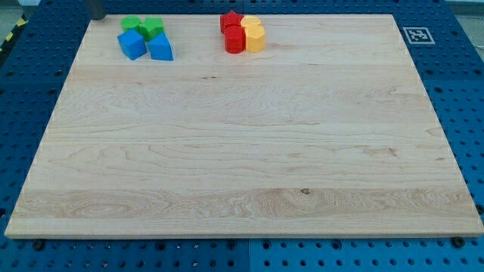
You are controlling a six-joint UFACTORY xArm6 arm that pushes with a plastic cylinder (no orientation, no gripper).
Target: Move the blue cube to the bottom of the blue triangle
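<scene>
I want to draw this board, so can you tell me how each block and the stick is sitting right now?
Tip: at the board's top left corner, touching no block.
Blue cube: flat, touching the blue triangle's left side.
Blue triangle: flat, below the green blocks.
Green blocks: two, bunched together.
Red blocks: two, bunched.
Yellow blocks: bunched, touching the red blocks.

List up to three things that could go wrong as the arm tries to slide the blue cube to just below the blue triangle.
1. The blue cube touches the blue triangle and the green blocks, so a push could drag them along.
2. This cluster sits near the board's top edge, so a stray shove might send a block off.
3. My tip is barely visible at the view's top, up-left of the cube, so its contact point is hard to judge.
</scene>
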